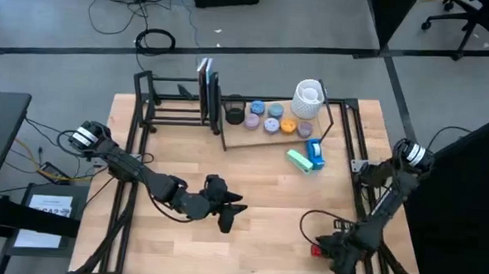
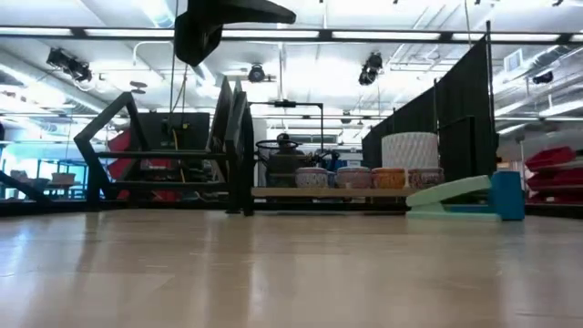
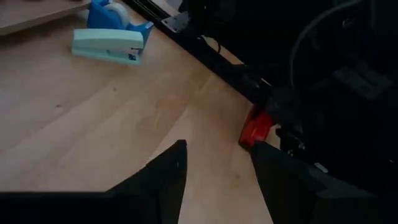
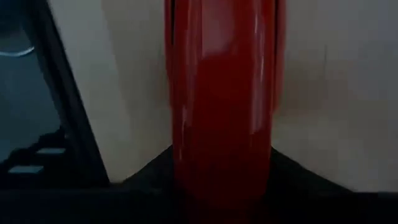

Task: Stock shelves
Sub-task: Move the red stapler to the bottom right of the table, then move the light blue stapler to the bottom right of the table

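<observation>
Right wrist view: red object (image 4: 224,99) hides right fingers; left fingers (image 3: 165,180) spread apart.

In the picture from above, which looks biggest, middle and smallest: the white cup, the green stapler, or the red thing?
1. white cup
2. green stapler, looks clearly smaller
3. red thing, mostly hidden by the right gripper
</observation>
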### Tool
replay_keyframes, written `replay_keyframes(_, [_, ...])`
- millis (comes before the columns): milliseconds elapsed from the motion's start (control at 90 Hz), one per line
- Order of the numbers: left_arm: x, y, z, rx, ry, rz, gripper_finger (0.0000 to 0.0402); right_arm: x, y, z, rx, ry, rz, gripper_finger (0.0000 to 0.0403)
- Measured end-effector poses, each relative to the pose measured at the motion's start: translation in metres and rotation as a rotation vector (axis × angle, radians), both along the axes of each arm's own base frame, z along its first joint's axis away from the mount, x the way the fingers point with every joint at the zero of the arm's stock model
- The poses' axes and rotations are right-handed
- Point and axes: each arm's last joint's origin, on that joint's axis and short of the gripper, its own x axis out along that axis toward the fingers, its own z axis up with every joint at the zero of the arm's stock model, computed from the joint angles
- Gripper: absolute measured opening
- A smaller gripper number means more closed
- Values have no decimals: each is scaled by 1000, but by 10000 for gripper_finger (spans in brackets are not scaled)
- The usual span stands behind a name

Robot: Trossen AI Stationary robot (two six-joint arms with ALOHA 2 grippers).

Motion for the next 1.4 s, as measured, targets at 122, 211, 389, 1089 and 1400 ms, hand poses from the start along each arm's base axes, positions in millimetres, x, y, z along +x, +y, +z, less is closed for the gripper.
replay_keyframes(122, [1,2,0,0,0,7,163,7,-2,15,29,-18,-11,257])
replay_keyframes(211, [2,4,0,0,1,13,163,19,-11,36,13,-79,-5,292])
replay_keyframes(389, [4,8,0,1,1,27,163,54,-62,89,-119,-320,-35,314])
replay_keyframes(1089, [-1,-2,0,20,1,-13,163,149,-280,27,-443,16,-303,305])
replay_keyframes(1400, [-8,-15,2,29,-28,-1,163,148,-290,-16,-404,165,-266,257])
